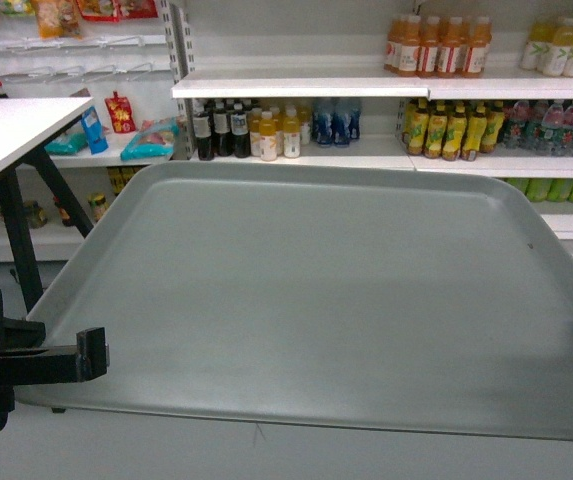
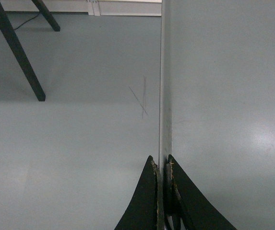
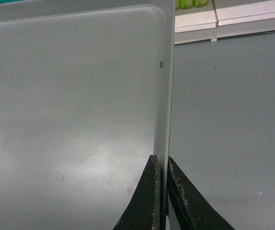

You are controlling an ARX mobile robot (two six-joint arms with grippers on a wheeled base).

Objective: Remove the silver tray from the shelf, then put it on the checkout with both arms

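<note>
While the silver tray (image 1: 316, 300) is hanging level above the floor, clear of the shelf (image 1: 306, 88), the left gripper (image 2: 162, 167) and right gripper (image 3: 161, 165) are pinching its opposite thin rims, which look stiff, light and slippery.

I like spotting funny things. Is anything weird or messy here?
Nothing spilled or broken. The silver tray hangs level over the floor, each side rim pinched by the left gripper and right gripper. Only a tiny dark speck marks it.
</note>
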